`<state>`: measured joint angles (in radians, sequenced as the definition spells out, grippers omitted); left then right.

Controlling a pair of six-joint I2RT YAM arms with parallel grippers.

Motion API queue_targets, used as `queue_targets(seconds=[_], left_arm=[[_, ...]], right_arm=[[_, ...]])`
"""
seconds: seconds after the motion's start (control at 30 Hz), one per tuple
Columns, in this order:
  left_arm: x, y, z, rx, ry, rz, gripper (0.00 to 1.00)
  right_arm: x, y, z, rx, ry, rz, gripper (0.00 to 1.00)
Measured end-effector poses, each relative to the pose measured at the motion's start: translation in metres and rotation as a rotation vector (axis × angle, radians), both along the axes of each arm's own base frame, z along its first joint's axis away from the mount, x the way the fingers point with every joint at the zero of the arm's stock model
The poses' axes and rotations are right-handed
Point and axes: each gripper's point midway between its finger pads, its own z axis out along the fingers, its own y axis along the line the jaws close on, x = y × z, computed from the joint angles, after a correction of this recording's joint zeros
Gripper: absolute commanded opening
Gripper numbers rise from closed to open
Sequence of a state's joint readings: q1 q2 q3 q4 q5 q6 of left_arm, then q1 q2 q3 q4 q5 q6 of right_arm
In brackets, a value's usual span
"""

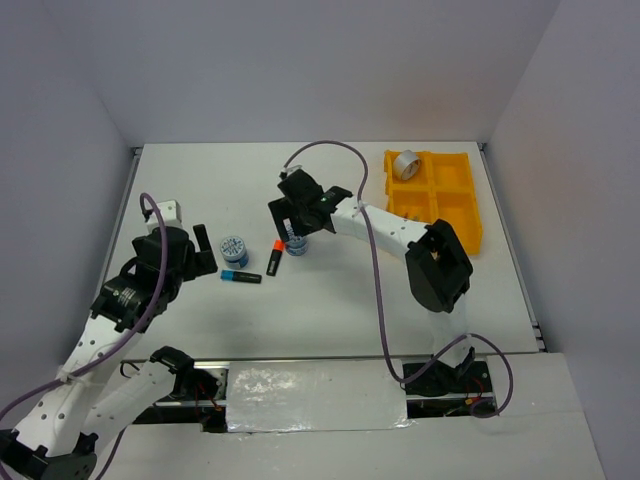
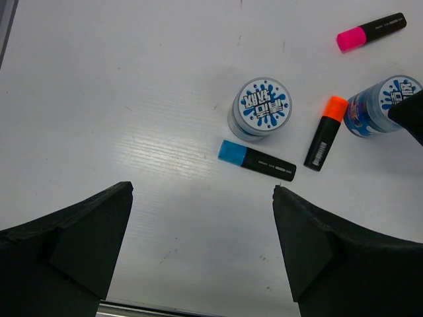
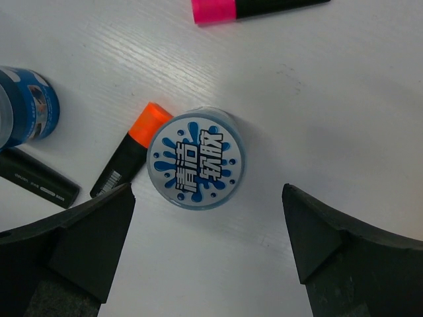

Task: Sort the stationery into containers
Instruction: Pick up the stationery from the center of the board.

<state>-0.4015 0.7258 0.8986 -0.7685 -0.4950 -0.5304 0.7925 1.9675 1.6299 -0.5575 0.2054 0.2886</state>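
A yellow-orange four-compartment tray (image 1: 455, 205) stands at the back right, with a silver tape ring (image 1: 405, 165) in its far-left compartment. My right gripper (image 1: 297, 232) is open and hovers over a blue-white jar (image 3: 196, 158), which lies just ahead of the fingertips. An orange-capped highlighter (image 3: 131, 150) touches that jar. A pink-capped highlighter (image 3: 251, 8) lies beyond. My left gripper (image 1: 205, 252) is open and empty, facing a second jar (image 2: 262, 107) and a blue-capped highlighter (image 2: 256, 160). No other pens are in view.
White walls close in the table on the left, back and right. The right arm's elbow (image 1: 440, 265) hangs over the table just in front of the tray. The right gripper's finger (image 2: 411, 113) shows at the edge of the left wrist view.
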Motion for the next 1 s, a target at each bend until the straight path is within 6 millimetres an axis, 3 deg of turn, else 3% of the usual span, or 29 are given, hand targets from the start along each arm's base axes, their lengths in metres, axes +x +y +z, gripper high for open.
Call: queue_targets(seconds=[0.23,0.43,0.6,0.63,0.77,0.87,1.0], left_arm=[[0.002,-0.002,-0.005,0.006,0.022,-0.005,0.99],[0.002,-0.003,-0.005,0.001,0.022,-0.012,0.99],[0.002,-0.005,-0.004,-0.005,0.022,-0.021,0.99],[0.002,-0.005,-0.004,-0.005,0.022,-0.022,0.99],[0.002,-0.006,-0.004,-0.008,0.020,-0.025,0.99],[0.002,-0.006,-0.004,-0.009,0.020,-0.025,0.99],[0.003,-0.007,-0.003,-0.012,0.017,-0.028,0.99]], right_arm=[[0.005,0.009,-0.021,-0.038,0.020,0.026,1.00],[0.010,0.013,-0.039,-0.064,0.037,0.030,0.83],[0.010,0.015,-0.048,-0.069,0.047,0.039,0.35],[0.010,0.015,-0.048,-0.070,0.045,0.041,0.00],[0.009,0.013,-0.047,-0.070,0.039,0.041,0.00],[0.007,0.000,-0.040,-0.077,0.030,0.019,0.00],[0.011,-0.039,0.002,-0.025,-0.022,-0.067,0.00]])
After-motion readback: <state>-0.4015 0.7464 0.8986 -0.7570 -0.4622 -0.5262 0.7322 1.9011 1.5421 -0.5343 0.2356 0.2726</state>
